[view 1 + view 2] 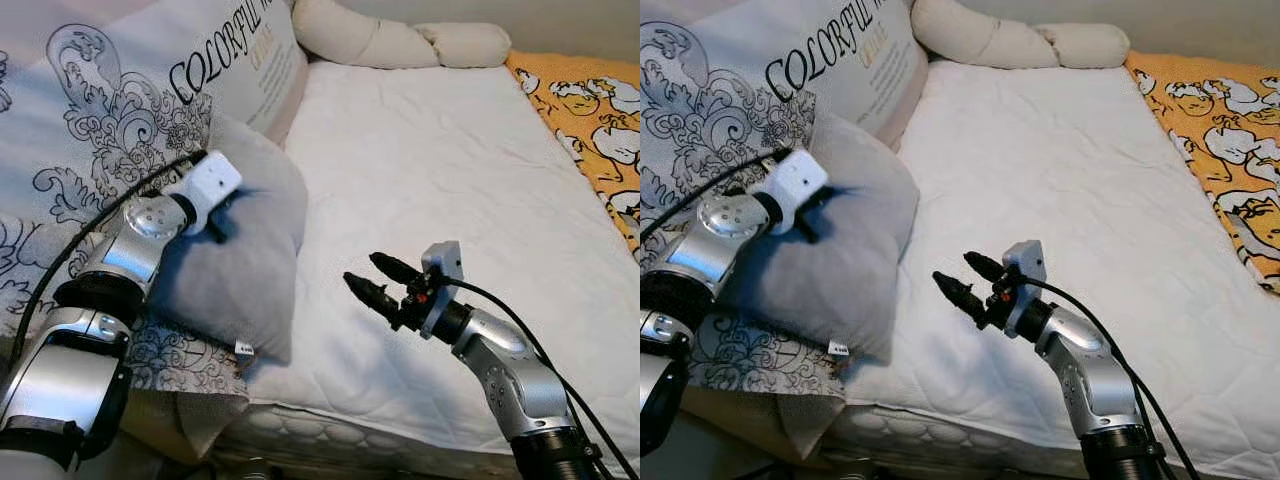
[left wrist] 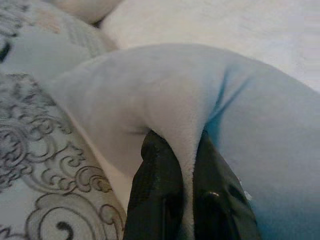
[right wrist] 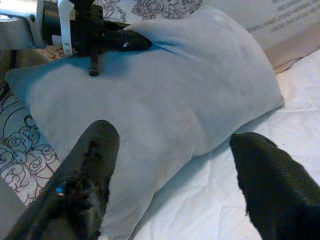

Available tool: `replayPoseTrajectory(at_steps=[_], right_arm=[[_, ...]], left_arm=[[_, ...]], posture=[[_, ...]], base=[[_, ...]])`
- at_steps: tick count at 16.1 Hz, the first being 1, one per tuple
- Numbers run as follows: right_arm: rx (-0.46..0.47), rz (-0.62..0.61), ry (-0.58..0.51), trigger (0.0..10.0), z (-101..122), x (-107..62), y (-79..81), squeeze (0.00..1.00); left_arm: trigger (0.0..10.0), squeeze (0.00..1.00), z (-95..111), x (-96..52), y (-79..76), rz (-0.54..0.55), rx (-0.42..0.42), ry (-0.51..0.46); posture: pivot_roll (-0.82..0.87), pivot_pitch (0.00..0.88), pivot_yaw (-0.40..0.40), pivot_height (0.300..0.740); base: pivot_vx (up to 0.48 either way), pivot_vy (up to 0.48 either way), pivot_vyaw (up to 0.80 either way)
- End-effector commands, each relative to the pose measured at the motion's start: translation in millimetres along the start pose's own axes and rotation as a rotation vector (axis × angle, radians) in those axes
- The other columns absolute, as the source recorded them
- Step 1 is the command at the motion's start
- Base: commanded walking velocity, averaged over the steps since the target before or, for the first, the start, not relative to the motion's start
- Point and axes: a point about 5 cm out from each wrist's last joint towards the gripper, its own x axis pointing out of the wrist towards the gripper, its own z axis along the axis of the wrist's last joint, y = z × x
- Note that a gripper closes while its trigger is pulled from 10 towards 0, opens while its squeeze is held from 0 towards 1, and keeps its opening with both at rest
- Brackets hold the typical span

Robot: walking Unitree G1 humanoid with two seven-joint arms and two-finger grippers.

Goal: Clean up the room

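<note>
We have the grey pillow (image 1: 240,250) pinched by our left gripper (image 2: 187,195), whose 2 black fingers (image 2: 152,195) are closed on a raised fold of the plush fabric near the pillow's upper edge. The pillow sits at the left edge of the bed (image 1: 430,170), partly on the white mattress cover and partly leaning against the large patterned cushion (image 1: 110,110) behind it.

The relation that matters next is between the pillow and our right gripper (image 1: 372,280). That gripper hovers over the mattress with its 2 fingers spread apart and empty, pointing toward our left, straight at the pillow's free side. The pillow lies to the left of it, near but not touching, with bare mattress between them. Its long axis runs roughly from the bed's near edge up toward the cushion, so the right gripper faces its broad flank, not a corner.

We judge the left arm already has control, and the right arm is the nearer 1 to the lower, unsupported part. A second grasp there would call for a short reach leftward. A long cream bolster (image 1: 400,40) lies at the far end, and an orange printed blanket (image 1: 590,110) along the right side.
</note>
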Motion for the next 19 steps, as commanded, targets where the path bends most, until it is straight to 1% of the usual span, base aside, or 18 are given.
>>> replayPoseTrajectory(at_steps=[1,2,3,5,7,8,10,11,12,14,16,17,18,19], right_arm=[[-0.028,0.019,0.009,10.0,2,-0.5,3.8,1.0],[-0.033,0.024,0.021,10.0,0,-0.4,5.0,1.0],[-0.015,0.035,0.031,10.0,-2,-0.3,6.1,1.0],[0.033,0.078,0.032,10.0,-3,-0.9,11.0,1.0],[0.05,0.091,0.023,10.0,-3,-0.9,12.2,1.0],[0.048,0.085,0.017,10.0,-2,-0.7,11.7,1.0],[0.019,0.079,0.019,10.0,-2,1.4,11.2,1.0],[0.014,0.083,0.024,10.0,-2,2.1,11.6,1.0],[0.021,0.094,0.027,10.0,-3,2.6,13.0,1.0],[0.023,0.11,0.03,10.0,-4,2.4,15.3,1.0],[0.0,0.119,0.032,10.0,-5,1.9,17.1,1.0],[-0.013,0.118,0.035,10.0,-6,1.9,17.2,1.0],[-0.016,0.118,0.036,10.0,-6,1.6,17.2,1.0],[-0.014,0.113,0.039,10.0,-7,1.1,16.6,1.0]], left_arm=[[10.0,0.0,-1,-3.8,8.6,-0.019,0.075,0.025],[10.0,0.0,-5,-4.9,10.4,-0.023,0.104,0.042],[10.0,0.0,-6,-5.6,12.1,-0.017,0.11,0.049],[10.0,0.0,-11,-11.0,20.4,-0.004,0.128,0.073],[10.0,0.0,-14,-18.1,31.0,0.006,0.18,0.09],[10.0,0.0,-14,-20.6,35.8,0.008,0.199,0.092],[10.0,0.0,-12,-25.4,43.5,-0.023,0.247,0.095],[10.0,0.0,-12,-26.3,43.9,-0.044,0.263,0.094],[10.0,0.0,-14,-28.3,42.1,-0.099,0.299,0.101],[10.0,0.0,-15,-29.9,39.6,-0.156,0.33,0.107],[10.0,0.0,-17,-30.7,38.3,-0.201,0.337,0.113],[10.0,0.4,-17,-30.1,38.7,-0.195,0.315,0.113],[10.0,1.0,-15,-28.7,39.2,-0.177,0.272,0.099],[10.0,1.0,-14,-28.1,39.4,-0.169,0.258,0.084]], posture=[[0.0,0.0,0.025,0.74],[0.0,0.0,0.025,0.74],[0.0,0.0,0.025,0.74],[0.0,0.0,0.026,0.74],[0.0,0.0,0.026,0.74],[0.0,0.0,0.024,0.74],[0.01,0.0,0.021,0.74],[0.01,0.0,0.02,0.74],[0.01,0.0,0.017,0.74],[0.01,0.0,0.016,0.74],[0.01,0.0,0.017,0.74],[0.01,0.0,0.018,0.74],[0.0,0.0,0.019,0.74],[0.0,0.0,0.018,0.74]], base=[[0.0,0.0,0.0],[0.0,0.0,0.0],[0.0,0.0,0.0],[0.0,0.0,0.0],[0.0,0.0,0.0],[0.0,0.0,0.0],[0.0,0.0,0.0],[0.0,0.0,0.0],[0.0,0.0,0.0],[0.0,0.0,0.0],[0.0,0.0,0.0],[0.0,0.0,0.0],[0.0,0.0,0.0],[0.0,0.0,0.0]])
